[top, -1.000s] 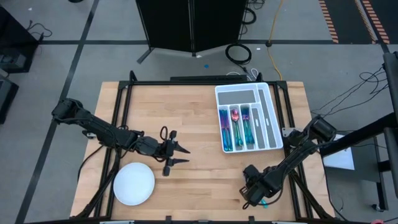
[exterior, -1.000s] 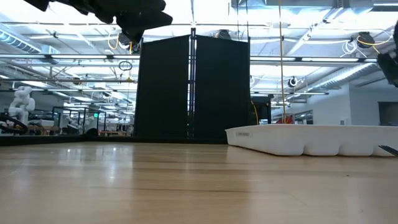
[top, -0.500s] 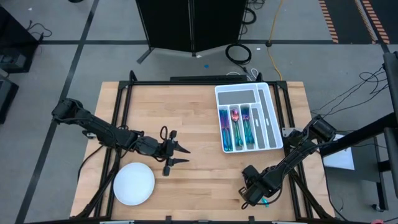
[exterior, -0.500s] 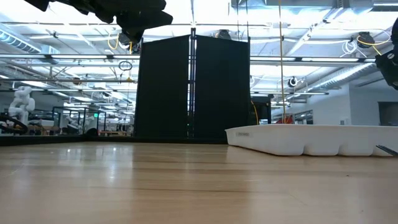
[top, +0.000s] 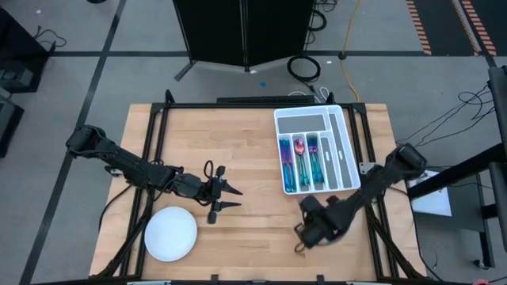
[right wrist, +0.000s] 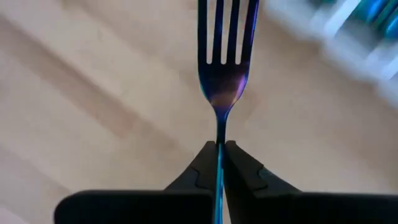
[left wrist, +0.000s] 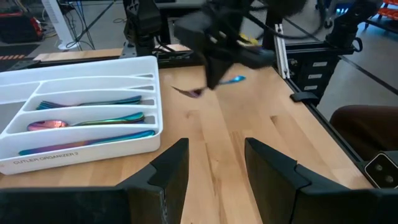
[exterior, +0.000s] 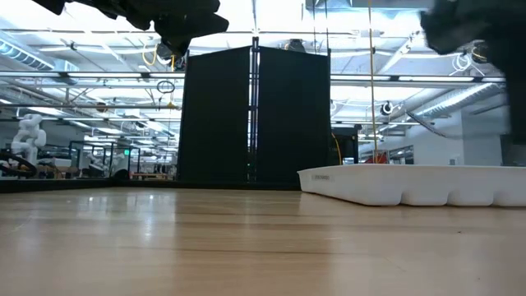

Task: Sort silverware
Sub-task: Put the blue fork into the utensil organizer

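My right gripper (top: 304,236) hangs over the near right part of the table, pointing down and shut on an iridescent fork (right wrist: 225,56). The left wrist view shows that fork (left wrist: 233,79) clear of the wood. More silverware (top: 305,162) lies in the compartments of the white divided tray (top: 277,119) at the far right. My left gripper (top: 235,198) stands open and holds nothing at the table's middle, above the wood. My right gripper pinches the fork's slim handle just behind the tines (right wrist: 219,138) between its two fingertips (right wrist: 205,163), coming from above. The fork lies along the gap between the fingers, tines sticking out ahead. It is lifted clear of the table, its blue handle end (left wrist: 237,79) out the other side.
A round white plate (top: 170,233) sits near the front edge on the left. Bare wood lies between the plate, the tray and my right gripper. A black partition (exterior: 255,115) stands beyond the table's far edge.
My right gripper has risen from the table's near right corner and gone left and a little toward the far edge, carrying the fork. The fork lay on the wood there and now hangs clear of it.
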### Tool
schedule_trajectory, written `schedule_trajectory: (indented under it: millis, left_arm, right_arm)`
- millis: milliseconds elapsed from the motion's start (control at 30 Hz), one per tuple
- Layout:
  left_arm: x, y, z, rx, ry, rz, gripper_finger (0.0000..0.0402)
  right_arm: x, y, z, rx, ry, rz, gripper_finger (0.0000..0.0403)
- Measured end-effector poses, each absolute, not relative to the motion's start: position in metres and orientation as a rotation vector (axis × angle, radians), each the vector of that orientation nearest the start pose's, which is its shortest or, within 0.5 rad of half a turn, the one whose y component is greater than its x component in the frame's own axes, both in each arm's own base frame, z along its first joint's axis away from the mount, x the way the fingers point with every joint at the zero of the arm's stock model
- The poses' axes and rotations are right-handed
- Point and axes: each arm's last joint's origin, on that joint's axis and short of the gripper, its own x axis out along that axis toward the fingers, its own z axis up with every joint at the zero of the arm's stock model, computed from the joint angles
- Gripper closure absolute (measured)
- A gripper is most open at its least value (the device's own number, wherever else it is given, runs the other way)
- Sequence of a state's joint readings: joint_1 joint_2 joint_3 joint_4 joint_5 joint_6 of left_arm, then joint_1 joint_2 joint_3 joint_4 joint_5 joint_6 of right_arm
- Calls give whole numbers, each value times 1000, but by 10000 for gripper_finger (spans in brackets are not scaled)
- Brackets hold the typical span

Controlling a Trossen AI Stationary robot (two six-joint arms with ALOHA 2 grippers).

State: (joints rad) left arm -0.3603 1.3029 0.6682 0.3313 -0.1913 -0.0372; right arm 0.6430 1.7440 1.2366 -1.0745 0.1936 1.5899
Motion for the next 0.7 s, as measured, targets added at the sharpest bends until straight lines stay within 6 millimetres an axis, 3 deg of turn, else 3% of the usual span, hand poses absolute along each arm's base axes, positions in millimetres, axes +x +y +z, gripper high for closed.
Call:
schedule_trajectory:
  millis: [133,333,533,700]
  left_arm:
    - [259,-92,233,45,294,-162,244]
    - [259,-92,233,37,290,-161,244]
    - [260,-92,235,30,267,-162,244]
    - [260,-92,235,31,268,-162,244]
  right_arm:
    - [250,145,229,646,1203,-812,402]
    - [237,66,257,744,1090,-902,402]
    - [224,-2,241,871,1045,-964,403]
    - [220,-41,223,981,1014,-965,403]
